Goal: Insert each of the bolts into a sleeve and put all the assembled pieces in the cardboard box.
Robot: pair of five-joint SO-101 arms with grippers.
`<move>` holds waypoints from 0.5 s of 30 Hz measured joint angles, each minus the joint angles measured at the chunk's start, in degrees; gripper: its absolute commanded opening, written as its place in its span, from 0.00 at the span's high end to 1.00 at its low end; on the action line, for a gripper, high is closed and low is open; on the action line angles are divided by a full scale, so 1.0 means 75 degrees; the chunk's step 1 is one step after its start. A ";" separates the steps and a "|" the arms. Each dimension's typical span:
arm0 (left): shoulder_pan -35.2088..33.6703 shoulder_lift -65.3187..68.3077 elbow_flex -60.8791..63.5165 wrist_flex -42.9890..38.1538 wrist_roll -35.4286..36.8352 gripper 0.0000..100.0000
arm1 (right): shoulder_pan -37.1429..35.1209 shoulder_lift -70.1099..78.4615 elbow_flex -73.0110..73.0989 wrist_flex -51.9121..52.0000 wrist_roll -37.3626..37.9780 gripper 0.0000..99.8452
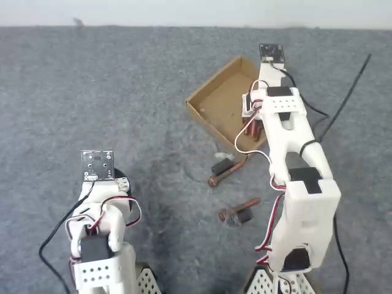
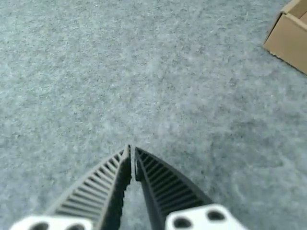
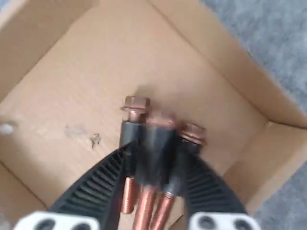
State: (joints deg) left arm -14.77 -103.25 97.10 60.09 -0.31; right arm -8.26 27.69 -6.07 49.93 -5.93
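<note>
My right gripper (image 3: 154,160) is partly open and opening at a bunch of three copper bolts (image 3: 136,104), each in a black sleeve (image 3: 154,141), in the cardboard box (image 3: 72,81). In the high view the right gripper (image 1: 251,130) hangs at the near right side of the cardboard box (image 1: 211,101). Two more bolts, each with a separate sleeve beside it, lie on the carpet: one (image 1: 223,171) just in front of the box, another (image 1: 239,212) nearer the arm bases. My left gripper (image 2: 132,152) is shut with nothing in it, low over bare carpet.
Grey carpet covers the table. A corner of the cardboard box (image 2: 289,32) shows far ahead of the left gripper. The right arm (image 1: 300,177) stretches over the carpet right of the loose pieces. A black cable (image 1: 349,92) trails at the far right.
</note>
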 measured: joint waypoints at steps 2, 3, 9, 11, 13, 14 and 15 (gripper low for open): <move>0.0000 0.0000 0.0000 0.0000 0.0000 0.99 | 0.0012 0.0000 -0.0070 0.0082 -0.0012 0.81; 0.0000 0.0000 0.0000 0.0000 0.0000 0.99 | 0.0035 0.0000 -0.0117 0.0188 -0.0012 0.83; 0.0000 0.0000 0.0000 0.0000 0.0000 0.99 | 0.0023 -0.0129 -0.0410 0.1114 -0.0012 0.91; 0.0000 0.0000 0.0000 0.0000 0.0000 0.99 | 0.0035 -0.0516 -0.0422 0.1524 -0.0012 0.95; 0.0000 0.0000 0.0000 0.0000 0.0000 0.99 | 0.0047 -0.1032 -0.0434 0.1899 -0.0012 1.00; 0.0000 0.0000 0.0000 0.0000 0.0000 0.99 | 0.0059 -0.1278 -0.0434 0.2086 0.0000 0.99; 0.0000 0.0000 0.0000 0.0000 0.0000 0.99 | 0.0059 -0.1512 -0.0434 0.2274 0.0059 0.99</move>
State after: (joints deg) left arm -14.77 -103.25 97.10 60.09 -0.31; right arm -7.82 16.35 -9.32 66.99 -5.49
